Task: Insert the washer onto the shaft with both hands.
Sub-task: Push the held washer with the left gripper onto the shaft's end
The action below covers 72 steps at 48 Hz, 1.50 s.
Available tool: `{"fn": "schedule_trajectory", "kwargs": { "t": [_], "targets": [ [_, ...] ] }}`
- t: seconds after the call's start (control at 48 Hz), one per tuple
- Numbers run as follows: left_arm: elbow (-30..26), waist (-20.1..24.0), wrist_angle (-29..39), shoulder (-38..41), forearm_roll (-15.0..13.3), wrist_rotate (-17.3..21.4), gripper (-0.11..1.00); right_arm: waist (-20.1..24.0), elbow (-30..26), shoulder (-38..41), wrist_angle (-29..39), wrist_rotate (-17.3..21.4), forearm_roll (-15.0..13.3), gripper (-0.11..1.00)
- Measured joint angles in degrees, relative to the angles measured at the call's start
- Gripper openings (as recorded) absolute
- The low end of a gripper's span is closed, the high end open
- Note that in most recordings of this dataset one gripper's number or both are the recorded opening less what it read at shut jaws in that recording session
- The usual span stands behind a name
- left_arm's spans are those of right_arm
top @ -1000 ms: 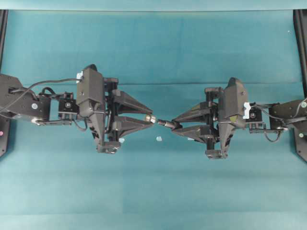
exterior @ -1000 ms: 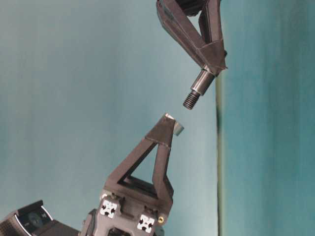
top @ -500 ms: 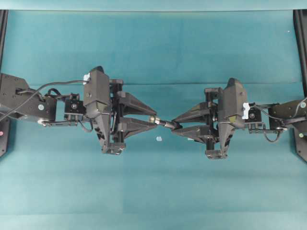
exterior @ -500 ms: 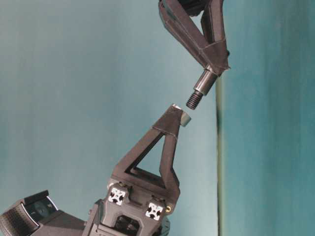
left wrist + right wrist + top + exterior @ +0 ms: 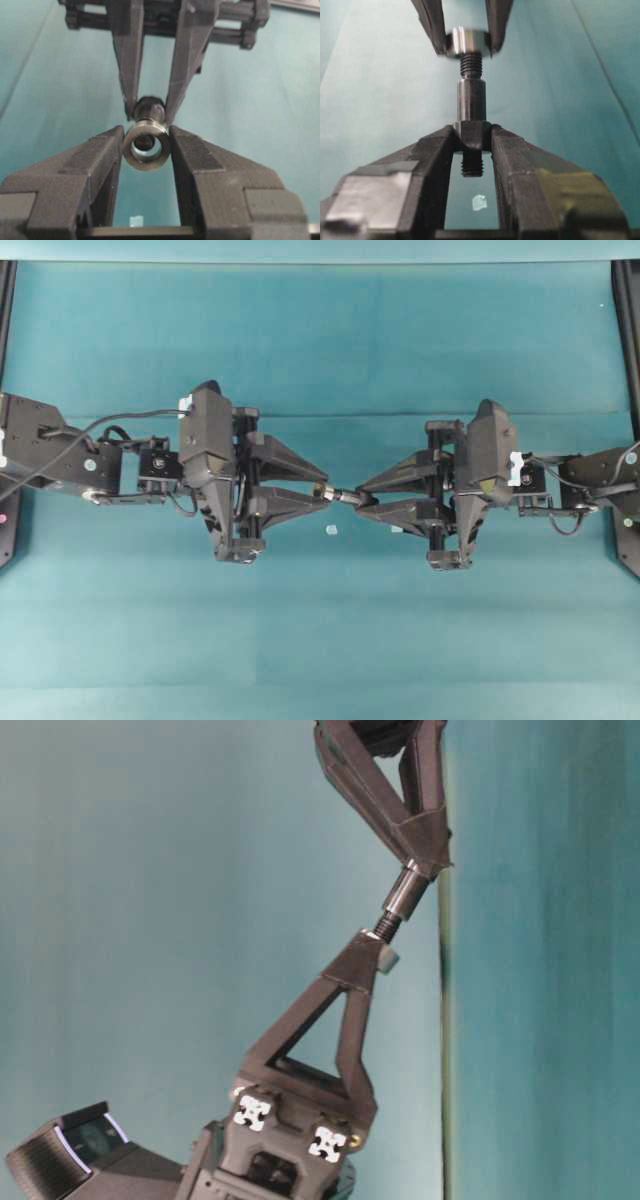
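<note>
Left gripper (image 5: 322,490) jaws clamped on the washer (image 5: 146,146), right gripper (image 5: 362,500) jaws clamped on the shaft (image 5: 471,107), threaded shaft tip entering the washer's hole between the two sets of jaws, above the teal desk (image 5: 320,340), small pale speck (image 5: 330,530) below the tips

We are seeing even, bright light falling on the teal tabletop (image 5: 320,340), casting only faint shadows. In both wrist views the near fingers (image 5: 100,165) are blurring softly, while the washer (image 5: 465,41) is catching a small glare.
</note>
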Motion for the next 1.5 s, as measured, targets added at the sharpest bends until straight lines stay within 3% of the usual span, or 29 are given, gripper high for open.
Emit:
{"fn": "schedule_trajectory", "kwargs": {
  "t": [1.501],
  "targets": [
    [-7.5, 0.0, 3.3, 7.0, -0.1, 0.1, 0.36, -0.2, -1.1, 1.0, 0.0, 0.0, 0.0, 0.01]
  ]
}}
